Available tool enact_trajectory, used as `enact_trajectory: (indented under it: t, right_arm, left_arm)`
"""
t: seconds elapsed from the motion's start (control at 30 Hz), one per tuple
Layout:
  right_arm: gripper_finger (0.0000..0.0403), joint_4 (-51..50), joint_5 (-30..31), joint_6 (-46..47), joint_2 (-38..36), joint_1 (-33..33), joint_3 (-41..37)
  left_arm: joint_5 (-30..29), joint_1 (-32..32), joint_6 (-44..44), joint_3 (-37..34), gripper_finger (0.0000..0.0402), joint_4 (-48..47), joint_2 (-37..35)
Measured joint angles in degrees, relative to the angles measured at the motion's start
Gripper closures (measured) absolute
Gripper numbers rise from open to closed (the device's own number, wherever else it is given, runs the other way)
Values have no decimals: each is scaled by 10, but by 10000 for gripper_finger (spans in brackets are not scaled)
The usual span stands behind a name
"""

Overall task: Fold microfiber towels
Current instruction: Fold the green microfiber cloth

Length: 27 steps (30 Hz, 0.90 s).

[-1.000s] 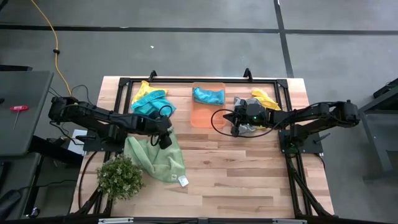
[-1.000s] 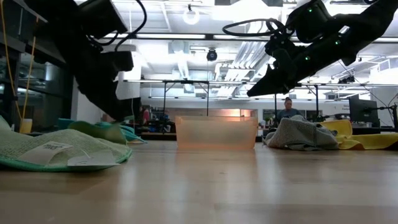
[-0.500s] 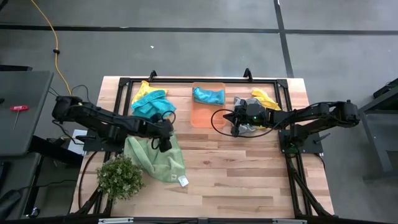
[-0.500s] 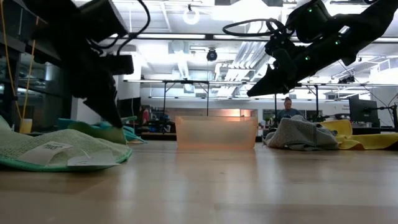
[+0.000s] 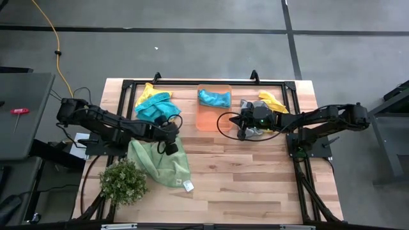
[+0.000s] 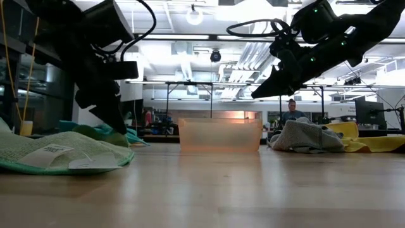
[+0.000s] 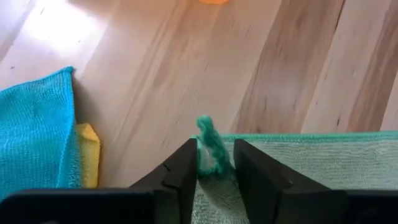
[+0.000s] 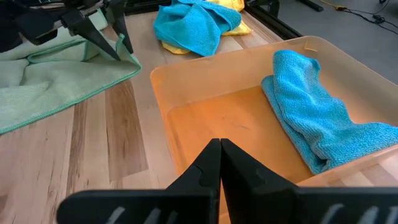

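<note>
While bare wood lies beyond it, left gripper (image 7: 214, 163) pinches green towel (image 7: 323, 158) edge.

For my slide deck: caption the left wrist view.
Left gripper pinching a raised corner of the light green towel on the wooden table.

The bin (image 5: 214, 107) sits at twelve o'clock on the table (image 5: 255, 185), with one towel (image 5: 214, 98) in it. At about ten o'clock two towels (image 5: 155, 103) lie heaped, one on the other. At two o'clock, right of the bin, lie two more towels (image 5: 268, 102). A spread towel (image 5: 163, 163) lies at about eight o'clock, with the plant (image 5: 123, 182) to its left at the table's edge. The left gripper (image 5: 167, 145) is on that towel's far edge; the right gripper (image 5: 241, 133) is just right of the bin.
</note>
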Motion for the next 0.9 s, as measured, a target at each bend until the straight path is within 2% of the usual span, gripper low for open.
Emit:
enact_trajectory:
  t: [0.2, 0.4, 0.6, 0.9]
  right_arm:
    - [403, 0, 0, 0, 0, 0, 0]
    - [403, 0, 0, 0, 0, 0, 0]
    - [403, 0, 0, 0, 0, 0, 0]
    - [403, 0, 0, 0, 0, 0, 0]
  left_arm:
    - [13, 0, -9, 24, 370, -51, 0]
    - [27, 0, -10, 44, 383, -87, 0]
    - [18, 0, 10, 57, 361, -86, 0]
    - [-12, 0, -42, 90, 272, -172, 0]
